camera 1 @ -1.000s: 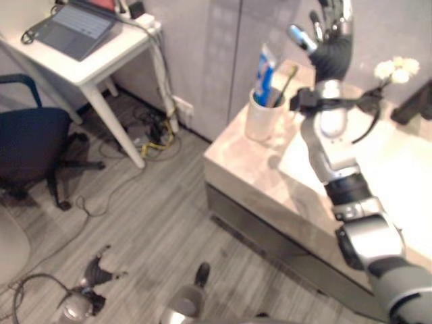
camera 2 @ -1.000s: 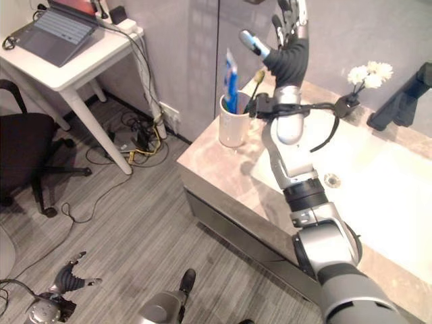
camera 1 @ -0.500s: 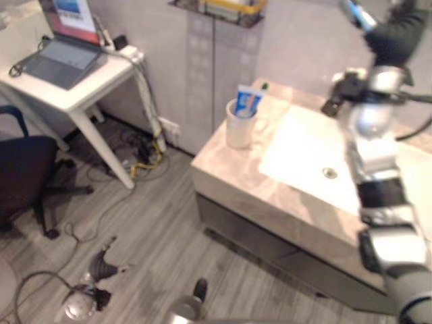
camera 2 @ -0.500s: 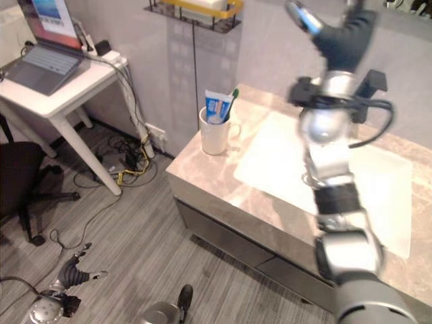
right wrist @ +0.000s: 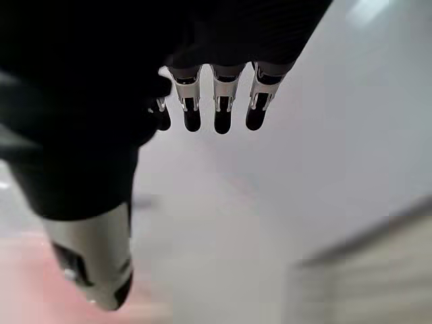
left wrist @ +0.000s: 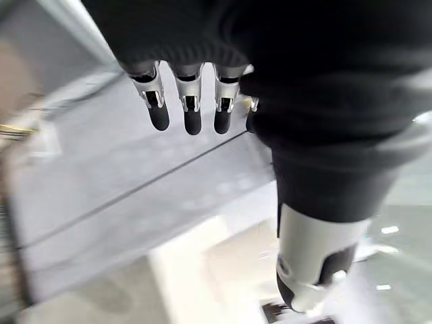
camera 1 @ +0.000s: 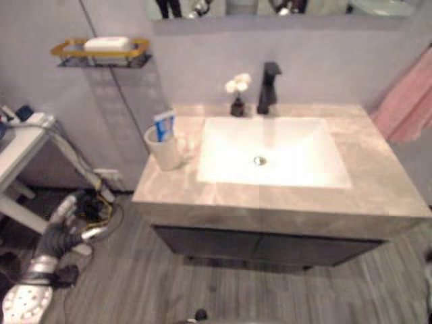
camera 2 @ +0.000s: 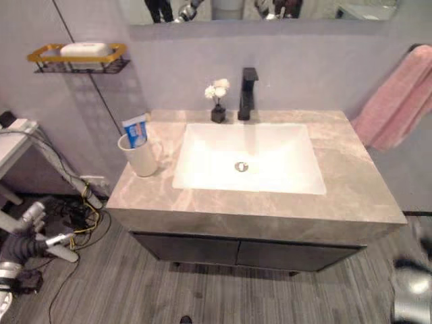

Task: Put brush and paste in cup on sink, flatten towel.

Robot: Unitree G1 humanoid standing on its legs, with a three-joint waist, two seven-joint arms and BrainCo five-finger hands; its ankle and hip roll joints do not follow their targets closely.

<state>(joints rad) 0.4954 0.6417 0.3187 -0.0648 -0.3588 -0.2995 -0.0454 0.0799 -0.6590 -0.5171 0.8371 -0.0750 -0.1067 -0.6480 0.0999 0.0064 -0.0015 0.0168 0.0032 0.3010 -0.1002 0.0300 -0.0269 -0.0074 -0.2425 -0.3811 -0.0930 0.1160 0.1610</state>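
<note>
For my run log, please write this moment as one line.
cup: holds paste | towel: hanging, wall | left hand: open, empty | right hand: open, empty

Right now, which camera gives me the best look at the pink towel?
The right eye view: the pink towel hangs in folds right of the sink counter, mostly in frame. The left eye view cuts it at the edge. The right wrist view has a pink blur I cannot identify.

The left hand (left wrist: pixel 202 101) hangs with fingers (left wrist: pixel 192 108) straight in a row and thumb (left wrist: pixel 310 270) apart, holding nothing. The right hand (right wrist: pixel 202 101) matches it: fingers (right wrist: pixel 219 108) extended, thumb (right wrist: pixel 94 263) spread away, palm empty
</note>
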